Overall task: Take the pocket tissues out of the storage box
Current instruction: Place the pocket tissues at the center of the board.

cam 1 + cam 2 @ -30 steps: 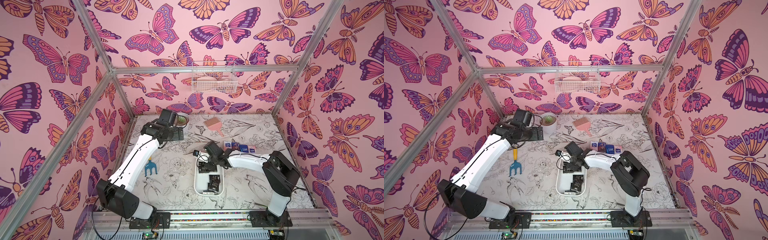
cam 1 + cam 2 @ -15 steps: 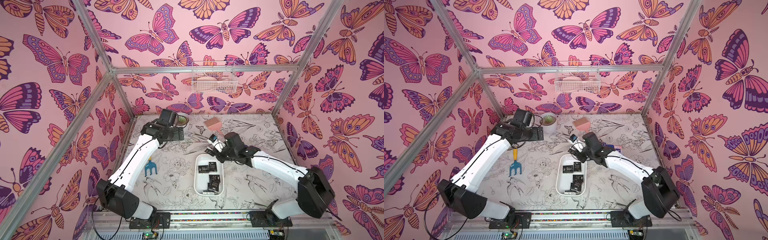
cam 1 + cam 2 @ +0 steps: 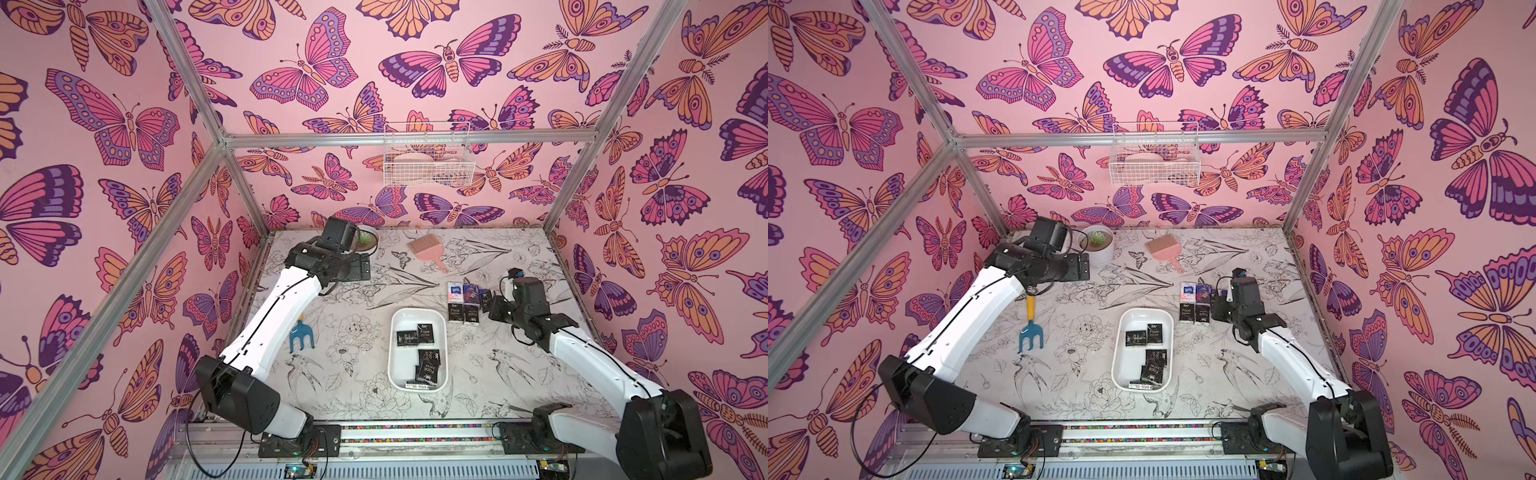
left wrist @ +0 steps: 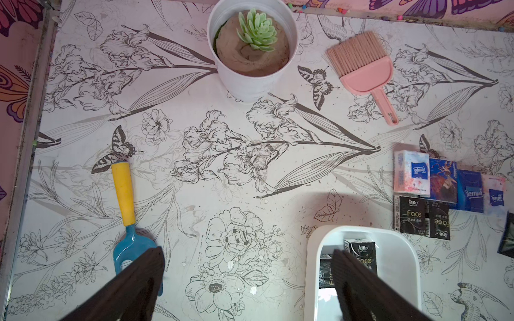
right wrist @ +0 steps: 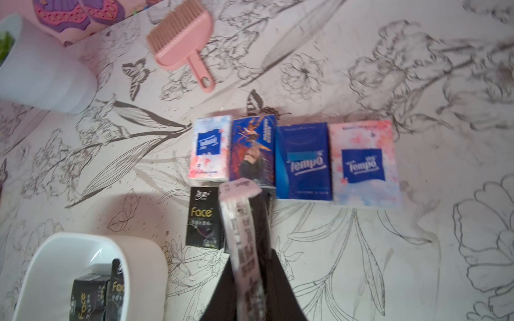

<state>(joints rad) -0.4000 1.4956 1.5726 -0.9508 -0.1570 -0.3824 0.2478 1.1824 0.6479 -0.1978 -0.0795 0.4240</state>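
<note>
Black tissue packet [image 5: 240, 222] edge-on in closed right gripper [image 5: 247, 258]

Left arm [image 3: 270, 328] & right arm [image 3: 594, 357]: white shells, blk joints + bases, thin blk cables. Left gripper [image 4: 247, 251]: dark-brown fingers.

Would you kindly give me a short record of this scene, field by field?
Right gripper: shut on a black pocket tissue packet, held edge-on above the table
Left gripper: open, empty, near the round white plant pot
Shallow white plastic storage box: about five black packets inside
Floral table: four blue or pink-white packets in a row, two black "Face" packets beside them
</note>
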